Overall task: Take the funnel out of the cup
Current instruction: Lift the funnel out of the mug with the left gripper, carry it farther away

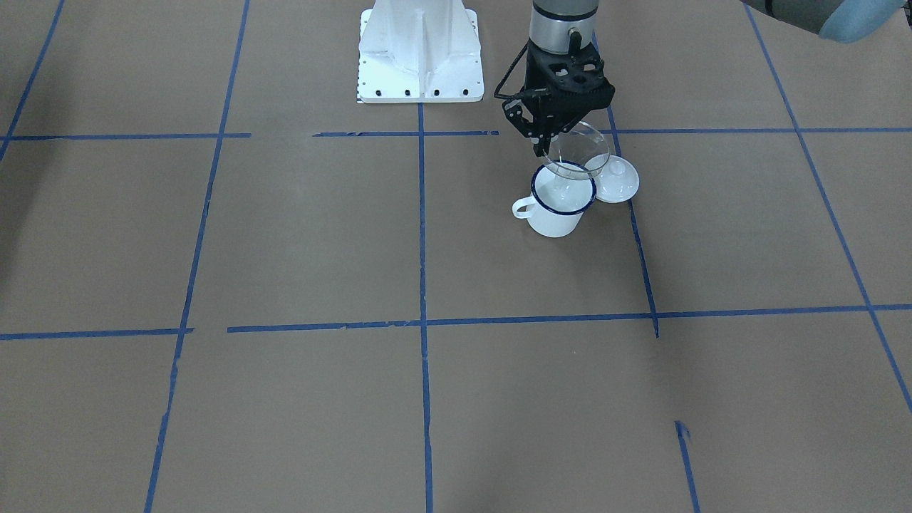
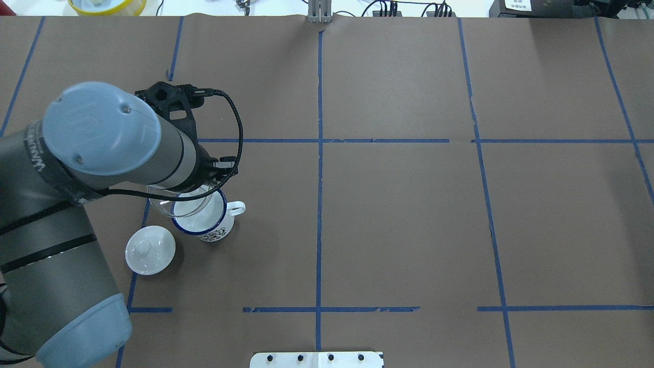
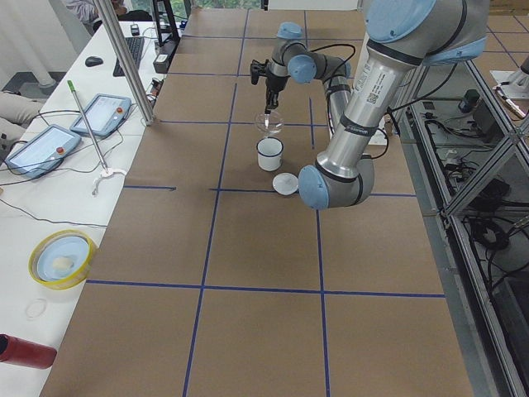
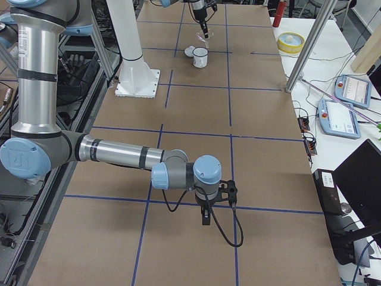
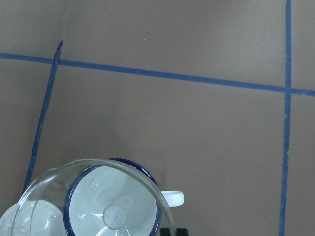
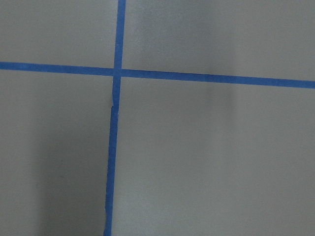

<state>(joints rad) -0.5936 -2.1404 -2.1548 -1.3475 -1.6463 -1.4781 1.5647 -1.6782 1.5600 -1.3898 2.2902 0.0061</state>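
The left gripper [image 1: 545,146] is pinching the funnel [image 1: 578,151] by the edge of its wide cone, with its jaws drawn narrow on the thin clear rim. The funnel is hanging tilted from the fingertips. Its cone is reaching out just below them and toward the robot's left.

The cup [image 1: 559,210] is standing upright on the table [image 1: 285,249], directly under the funnel and a little lower than the gripper. Its handle [image 2: 237,207] is pointing to the robot's right. The cone is sitting clear above the cup's blue rim, and the spout is pointing down at the mouth. In the left wrist view the spout's round end is showing inside the ring of the rim, but I cannot tell whether the tip is dipping below it.

A white knobbed lid [image 2: 150,250] is lying flat on the table just beside the cup, below the gripper on the robot's left.

The right gripper [image 4: 205,214] is hanging low over the table, well apart from the left one. A tape cross [image 6: 118,71] is lying beneath it. I cannot tell whether its jaws are wide or narrow.
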